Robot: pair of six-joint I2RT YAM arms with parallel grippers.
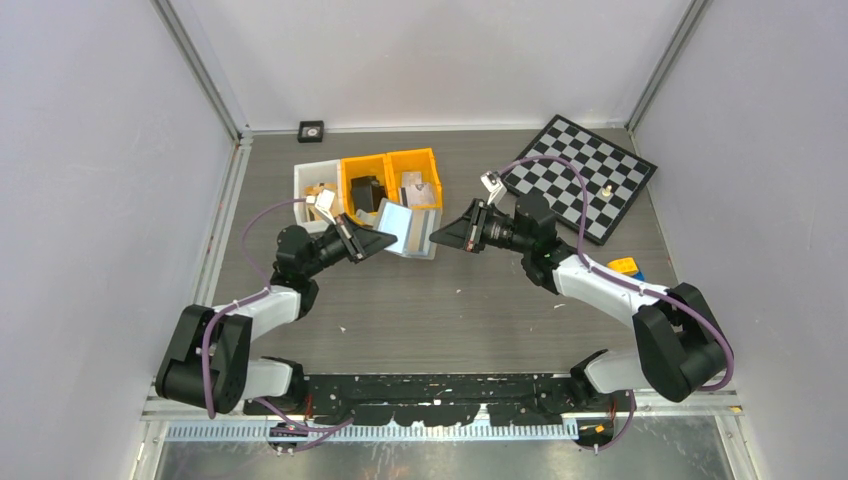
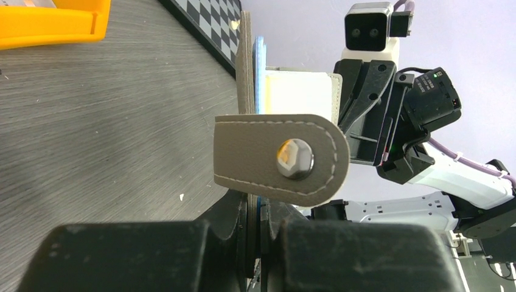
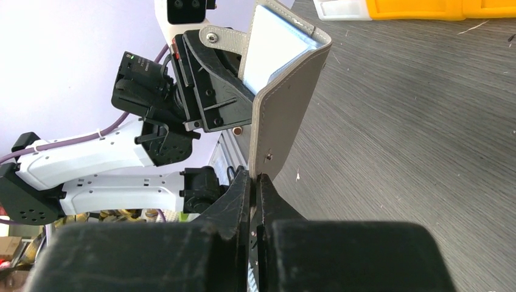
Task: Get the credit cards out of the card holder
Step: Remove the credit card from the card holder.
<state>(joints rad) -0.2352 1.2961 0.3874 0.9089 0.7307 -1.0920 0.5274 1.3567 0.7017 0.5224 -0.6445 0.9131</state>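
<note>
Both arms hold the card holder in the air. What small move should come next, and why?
Probably the right pincer should pull its side of the holder slightly away from the left pincer. It pinches only a grey flap, not the blue card that shows between the flaps, so a wider opening seems needed first.

Card holder (image 2: 243, 152): matt grey leather-like skin, fine grain, pale stitching round the tab. Snap stud (image 2: 294, 158): polished metal, mirror-bright. Credit card (image 3: 271, 45): smooth pale-blue plastic, low sheen. Tabletop (image 2: 109, 134): matt dark wood-grain laminate. Bin (image 2: 48, 27): glossy orange plastic. Left tool (image 2: 255, 213), right tool (image 3: 254, 182): matt black plastic.
</note>
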